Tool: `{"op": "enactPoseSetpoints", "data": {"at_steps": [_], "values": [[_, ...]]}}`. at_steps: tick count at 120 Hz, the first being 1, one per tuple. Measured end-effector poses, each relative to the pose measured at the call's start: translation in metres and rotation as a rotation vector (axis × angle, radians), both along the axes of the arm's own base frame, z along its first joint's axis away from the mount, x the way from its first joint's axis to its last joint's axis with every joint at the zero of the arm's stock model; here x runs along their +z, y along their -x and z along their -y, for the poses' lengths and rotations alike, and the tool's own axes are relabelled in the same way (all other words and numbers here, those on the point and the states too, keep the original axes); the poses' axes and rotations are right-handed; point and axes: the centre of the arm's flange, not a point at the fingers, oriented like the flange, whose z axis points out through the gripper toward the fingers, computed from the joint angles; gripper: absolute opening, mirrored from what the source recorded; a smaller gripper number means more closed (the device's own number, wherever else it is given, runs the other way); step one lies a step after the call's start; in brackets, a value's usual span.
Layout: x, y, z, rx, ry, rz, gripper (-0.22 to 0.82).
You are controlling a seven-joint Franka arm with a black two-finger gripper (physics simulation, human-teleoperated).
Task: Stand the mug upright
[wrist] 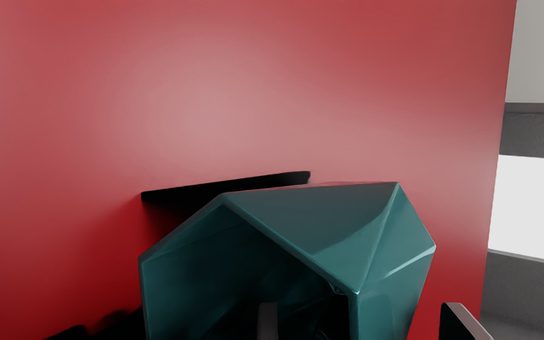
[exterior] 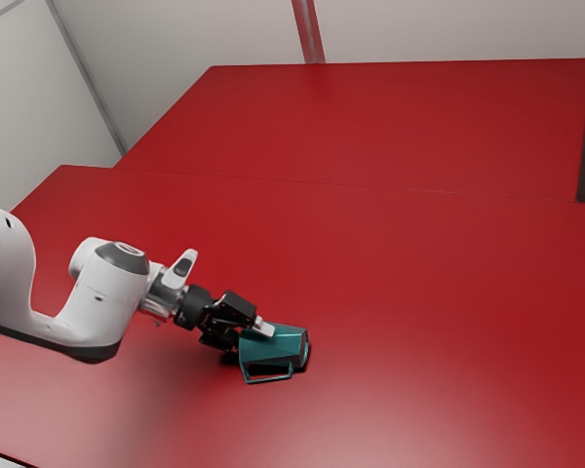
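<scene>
The claw [wrist: 360, 315] straddles a wall of the toppled mug [exterior: 279, 344], fingers [wrist: 267, 323] apart, apparently lining up; closing, then righting it, should follow.

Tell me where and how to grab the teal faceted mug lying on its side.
I'd take the teal faceted mug by its rim wall, coming from its open end, one finger inside, one outside. It lies with its mouth toward the black two-finger gripper, and the thin wall fits between the spread fingers; the handle juts out sideways.

No legible text or signs.
</scene>
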Motion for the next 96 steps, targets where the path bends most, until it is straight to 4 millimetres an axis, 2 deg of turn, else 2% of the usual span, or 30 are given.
{"op": "enactPoseSetpoints", "data": {"at_steps": [41, 96], "values": [[-0.003, 0.005, 0.014, -0.009, 0.039, 0.013, 0.23], [-0.003, 0.004, 0.013, 0.007, 0.069, 0.042, -0.01]]}}
